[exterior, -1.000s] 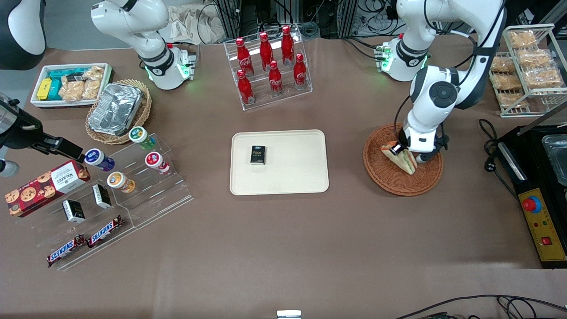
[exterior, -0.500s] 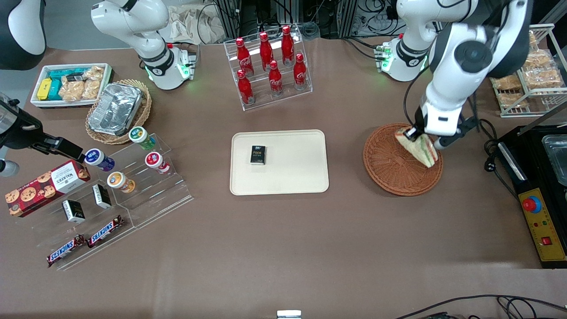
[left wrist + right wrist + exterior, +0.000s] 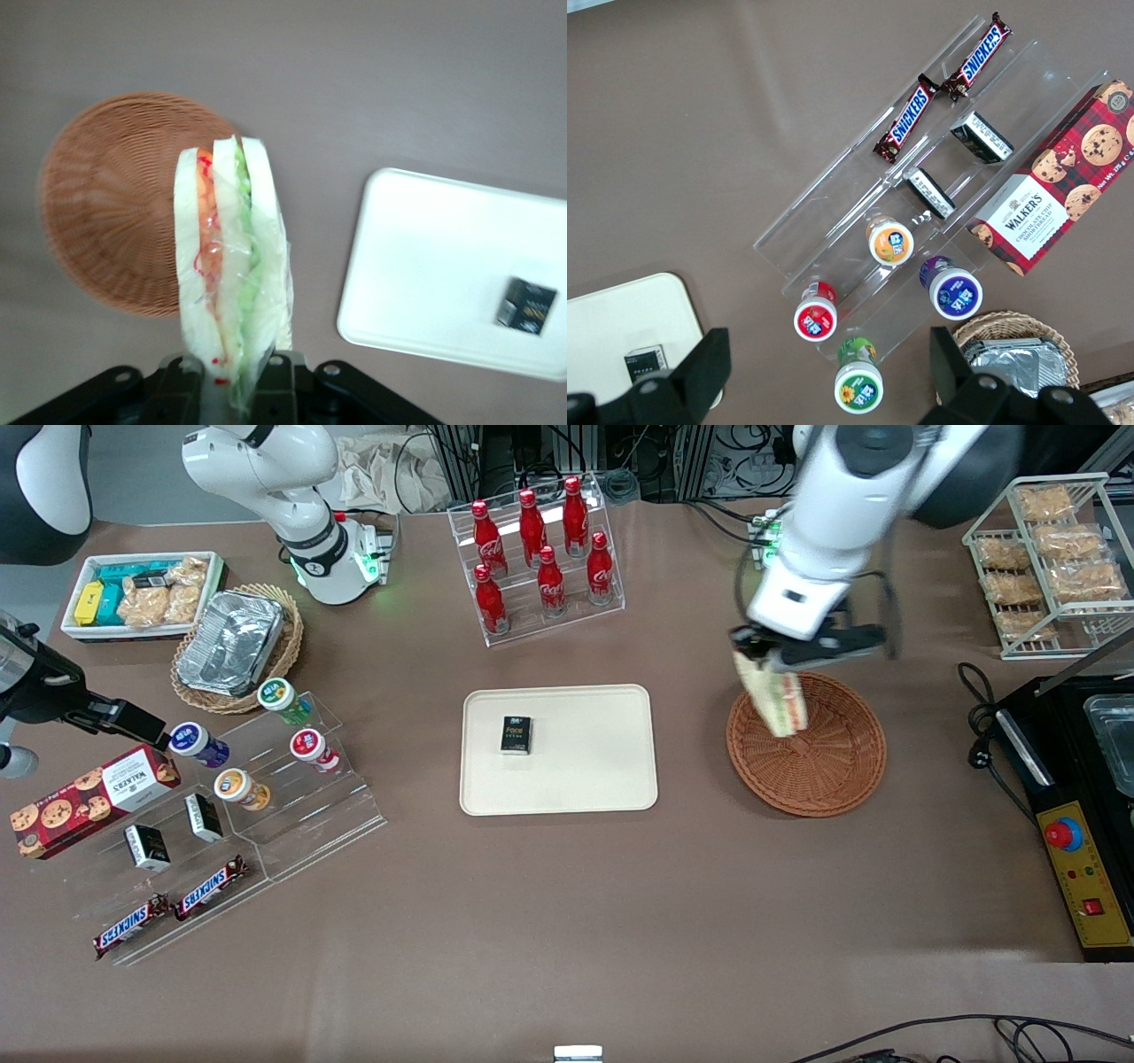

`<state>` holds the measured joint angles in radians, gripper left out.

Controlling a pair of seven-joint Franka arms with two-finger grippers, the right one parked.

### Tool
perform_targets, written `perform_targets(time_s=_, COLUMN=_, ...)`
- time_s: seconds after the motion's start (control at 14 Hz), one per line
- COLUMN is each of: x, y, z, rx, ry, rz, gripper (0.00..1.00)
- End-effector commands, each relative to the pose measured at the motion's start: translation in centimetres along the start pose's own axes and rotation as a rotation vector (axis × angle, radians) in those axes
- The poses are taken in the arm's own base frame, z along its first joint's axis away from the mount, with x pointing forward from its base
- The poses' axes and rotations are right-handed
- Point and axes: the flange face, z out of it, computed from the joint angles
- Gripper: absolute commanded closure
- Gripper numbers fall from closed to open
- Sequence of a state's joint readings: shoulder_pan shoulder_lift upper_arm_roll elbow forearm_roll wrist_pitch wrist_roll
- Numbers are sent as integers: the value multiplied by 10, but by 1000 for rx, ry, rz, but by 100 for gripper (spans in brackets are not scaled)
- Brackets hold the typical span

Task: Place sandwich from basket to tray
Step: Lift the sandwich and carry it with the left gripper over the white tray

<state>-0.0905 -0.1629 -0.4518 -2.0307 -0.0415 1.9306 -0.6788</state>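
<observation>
My gripper [image 3: 769, 662] [image 3: 232, 370] is shut on the sandwich [image 3: 774, 695] [image 3: 232, 266], a pale wedge with green, red and orange layers that hangs point-down in the air. It is high above the edge of the reddish-brown basket [image 3: 819, 766] [image 3: 111, 221] that faces the tray. The basket holds nothing. The cream tray [image 3: 585, 779] [image 3: 434, 266] lies flat at the table's middle, beside the basket toward the parked arm's end, with a small black box [image 3: 516, 735] [image 3: 526, 305] on it.
A clear rack of red bottles [image 3: 540, 549] stands farther from the front camera than the tray. A wire rack of snack packets [image 3: 1050, 558] and a black control box [image 3: 1085, 868] sit at the working arm's end. Stepped acrylic shelves [image 3: 266, 815] with cups and bars lie toward the parked arm's end.
The gripper has lifted the sandwich out of the basket, then swung it high and toward the tray. The basket now holds nothing.
</observation>
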Motion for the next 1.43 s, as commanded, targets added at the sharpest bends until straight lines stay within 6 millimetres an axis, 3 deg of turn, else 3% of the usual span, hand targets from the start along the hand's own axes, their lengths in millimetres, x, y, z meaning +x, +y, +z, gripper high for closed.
perform_targets(time_s=0.0, x=-18, y=40, z=21, rx=-40, ry=8, rz=129, gripper=100)
perform_targets(time_s=0.29, x=-52, y=72, z=80, rx=-82, ry=29, rz=225, gripper=100)
perform_targets(time_s=0.64, x=-65, y=109, z=174, rx=-105, ry=-25, rz=324, gripper=100)
perform_targets(time_s=1.36, x=-76, y=122, z=268, rx=-73, ry=-31, rz=379, gripper=100)
